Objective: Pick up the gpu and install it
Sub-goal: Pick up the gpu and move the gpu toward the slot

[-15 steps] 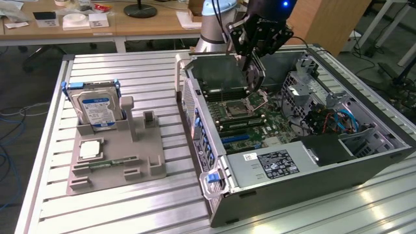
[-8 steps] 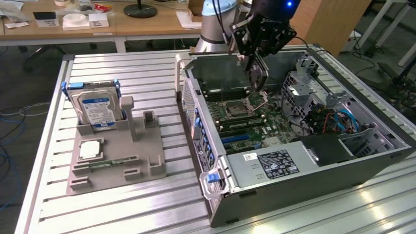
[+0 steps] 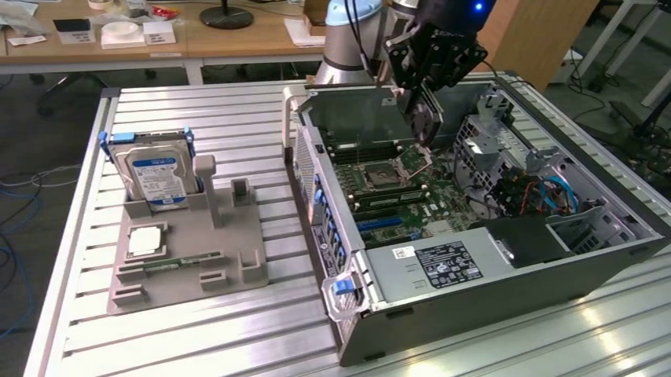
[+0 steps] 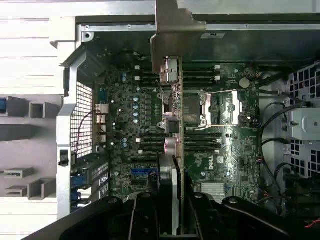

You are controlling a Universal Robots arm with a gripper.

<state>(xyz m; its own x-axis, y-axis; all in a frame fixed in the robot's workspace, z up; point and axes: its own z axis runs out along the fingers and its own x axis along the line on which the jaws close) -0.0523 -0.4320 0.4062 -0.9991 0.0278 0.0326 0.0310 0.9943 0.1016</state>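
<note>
The gpu (image 3: 423, 118) hangs edge-down over the open computer case (image 3: 346, 314), above the motherboard (image 3: 404, 206) near the processor socket. My gripper (image 3: 422, 94) is shut on its upper part, the black fingers on both faces. In the wrist view the gpu (image 4: 173, 100) appears edge-on as a thin strip running across the board, with its silver end bracket (image 4: 172, 35) toward the case's rear wall. The black fingers (image 4: 142, 215) clamp it from either side. The card floats above the board and I cannot tell how far it is from the slots.
A grey holder (image 3: 184, 259) stands on the slatted table at the exterior view's left, carrying a silver hard drive (image 3: 157, 174), a processor chip (image 3: 144, 239) and a memory stick (image 3: 173, 265). Inside the case are a power supply (image 3: 445, 263), drive cage and cables (image 3: 545, 192). Desks stand behind.
</note>
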